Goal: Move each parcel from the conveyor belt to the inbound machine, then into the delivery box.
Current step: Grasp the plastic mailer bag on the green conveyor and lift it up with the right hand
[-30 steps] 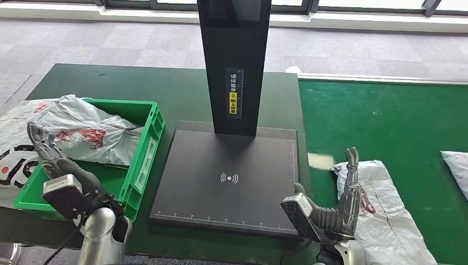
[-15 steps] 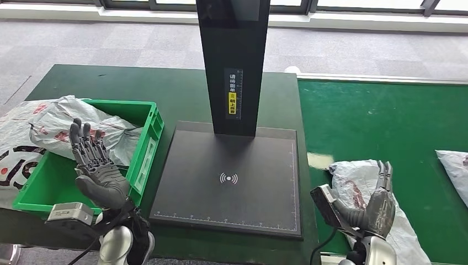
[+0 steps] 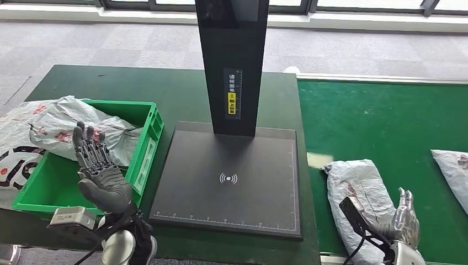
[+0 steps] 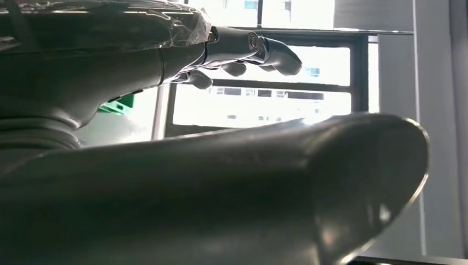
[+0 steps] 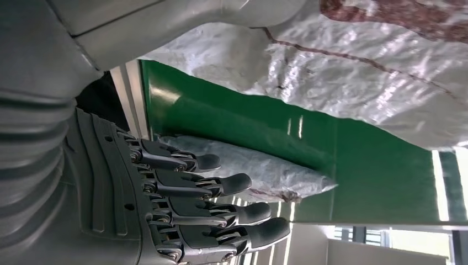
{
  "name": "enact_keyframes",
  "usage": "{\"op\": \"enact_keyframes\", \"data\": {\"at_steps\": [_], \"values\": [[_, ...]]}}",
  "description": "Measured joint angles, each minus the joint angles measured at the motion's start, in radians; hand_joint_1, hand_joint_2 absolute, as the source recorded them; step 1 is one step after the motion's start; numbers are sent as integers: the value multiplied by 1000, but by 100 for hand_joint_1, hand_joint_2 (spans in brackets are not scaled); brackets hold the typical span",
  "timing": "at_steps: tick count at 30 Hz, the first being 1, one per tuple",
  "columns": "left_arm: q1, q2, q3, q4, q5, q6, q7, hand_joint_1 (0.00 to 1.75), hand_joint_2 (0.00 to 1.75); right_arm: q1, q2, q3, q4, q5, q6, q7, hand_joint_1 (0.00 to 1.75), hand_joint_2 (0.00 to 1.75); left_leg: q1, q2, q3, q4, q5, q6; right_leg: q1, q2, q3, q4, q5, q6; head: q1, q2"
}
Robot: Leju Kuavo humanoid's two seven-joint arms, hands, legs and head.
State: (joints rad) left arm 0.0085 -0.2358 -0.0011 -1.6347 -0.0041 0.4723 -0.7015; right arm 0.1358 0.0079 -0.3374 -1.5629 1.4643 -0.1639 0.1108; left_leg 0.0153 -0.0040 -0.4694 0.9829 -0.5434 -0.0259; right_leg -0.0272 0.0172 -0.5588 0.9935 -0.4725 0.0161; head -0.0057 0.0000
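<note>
A grey-white parcel with red print lies on the green conveyor belt, close to its left end. My right hand hovers by the parcel's near end at the belt's front edge, fingers straight and apart, holding nothing. The same parcel fills the space beside that hand in the right wrist view. A second parcel lies at the belt's right edge. My left hand is raised in front of the green delivery box, palm up, fingers spread and empty.
The black inbound machine's flat platform sits between box and belt, its tall column rising at the back. A crumpled parcel lies in the box, and another bag lies to the box's left.
My right hand has drawn back to the right and toward the front edge, off the parcel. Both parcels have drifted left along the belt. My left hand turned palm up, and is still moving.
</note>
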Motion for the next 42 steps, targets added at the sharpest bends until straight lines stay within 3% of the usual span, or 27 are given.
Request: {"op": "enact_keyframes", "data": {"at_steps": [11,23,27,42], "values": [[-37,5,-28,101,-22,4,5,0,0,-5,-1,-43,138,7,115,-67,0,175,0,0,-1,0,0,0,0,0,1,0,0,0,0,0],[-88,8,-62,183,-28,-2,7,0,0,-109,9,-19,408,9,103,-72,0,175,3,14,7,0,-4,1,3,13,14,-3,0,1,0,0],[-102,8,-72,200,-31,-3,9,0,0,-132,18,-9,464,8,113,-76,175,175,5,17,14,0,-5,2,5,16,21,-7,2,3,0,0],[-130,8,-87,216,-34,-5,17,0,0,-139,24,8,471,25,104,-70,175,175,10,18,32,0,-12,5,10,17,43,-11,-2,5,0,0]]}}
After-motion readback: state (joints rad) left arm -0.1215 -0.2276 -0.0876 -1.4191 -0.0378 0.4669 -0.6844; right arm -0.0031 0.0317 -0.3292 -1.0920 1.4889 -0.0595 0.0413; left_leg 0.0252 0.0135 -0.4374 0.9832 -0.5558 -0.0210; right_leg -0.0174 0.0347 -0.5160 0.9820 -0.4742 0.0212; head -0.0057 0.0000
